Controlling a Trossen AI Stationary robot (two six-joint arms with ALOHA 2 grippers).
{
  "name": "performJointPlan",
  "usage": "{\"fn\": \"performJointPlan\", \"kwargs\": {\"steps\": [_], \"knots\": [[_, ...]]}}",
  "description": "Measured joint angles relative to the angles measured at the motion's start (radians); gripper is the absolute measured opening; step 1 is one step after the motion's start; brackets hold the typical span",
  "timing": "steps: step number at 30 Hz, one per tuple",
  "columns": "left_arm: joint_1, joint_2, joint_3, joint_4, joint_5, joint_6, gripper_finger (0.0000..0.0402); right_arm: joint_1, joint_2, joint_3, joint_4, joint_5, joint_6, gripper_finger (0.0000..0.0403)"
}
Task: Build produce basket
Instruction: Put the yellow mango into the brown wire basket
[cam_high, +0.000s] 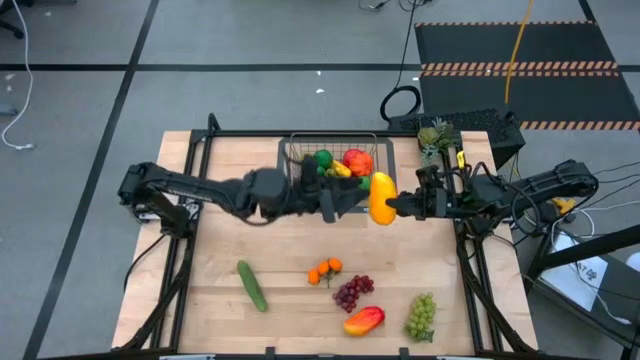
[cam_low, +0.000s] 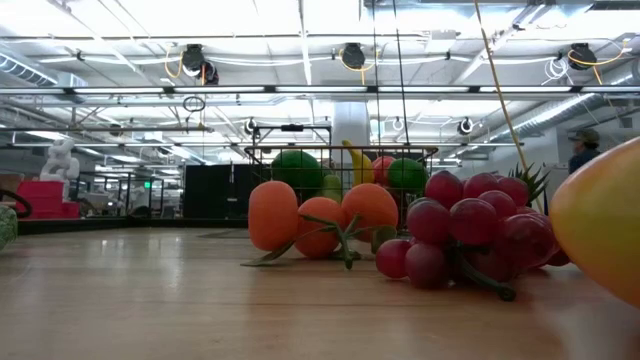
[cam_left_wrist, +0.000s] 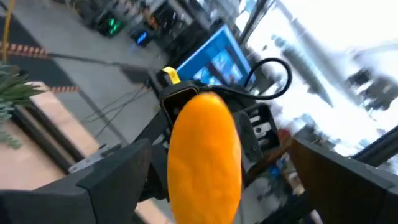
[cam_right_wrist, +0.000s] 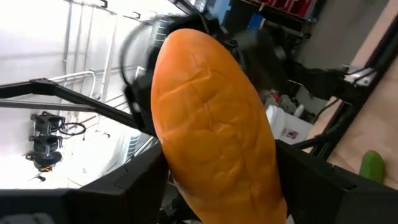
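Observation:
The wire basket (cam_high: 296, 150) stands at the table's far middle with a green fruit, a red fruit and a banana inside. Just near-right of it, an orange-yellow oblong fruit (cam_high: 381, 197) hangs above the table. My right gripper (cam_high: 393, 205) is shut on it, reaching in from the right. My left gripper (cam_high: 350, 200) comes from the left and is open. Its fingers (cam_left_wrist: 115, 177) stand short of the fruit (cam_left_wrist: 205, 155), touching nothing. More produce lies on the near half of the table. My right gripper pinches the orange-yellow fruit's two sides (cam_right_wrist: 264, 174) between its two fingers (cam_right_wrist: 323, 183). It comes in about level from the table's right side, and the fingers lie across the fruit. The fruit is lifted clear of the table, beside the basket's near right corner.
On the near table lie a cucumber (cam_high: 252, 285), small oranges (cam_high: 324, 270), purple grapes (cam_high: 350, 293), a red-yellow mango (cam_high: 363, 320) and green grapes (cam_high: 422, 315). A spiky green piece (cam_high: 435, 135) sits at the far right. A person (cam_low: 583, 150) stands in the room beyond.

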Motion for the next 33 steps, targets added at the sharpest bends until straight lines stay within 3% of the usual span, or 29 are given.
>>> {"fn": "performJointPlan", "kwargs": {"steps": [5, 11, 17, 26, 33], "knots": [[0.052, -0.001, 0.130, -0.268, 0.061, -0.021, 0.0381, 0.000, 0.000, 0.000, -0.042, 0.001, 0.013, 0.0260], [0.084, 0.005, 0.148, -0.385, 0.114, -0.042, 0.0398, 0.000, 0.000, 0.000, -0.072, 0.028, -0.019, 0.0260], [0.079, 0.061, 0.149, -0.312, 0.170, -0.041, 0.0399, 0.000, 0.002, 0.000, -0.135, 0.054, -0.039, 0.0260], [0.083, 0.129, 0.147, -0.263, 0.159, -0.029, 0.0396, 0.000, 0.014, 0.000, -0.177, 0.054, -0.039, 0.0260], [0.074, 0.165, 0.149, -0.177, 0.162, 0.024, 0.0341, 0.000, 0.021, 0.000, -0.184, 0.054, -0.039, 0.0260]]}}
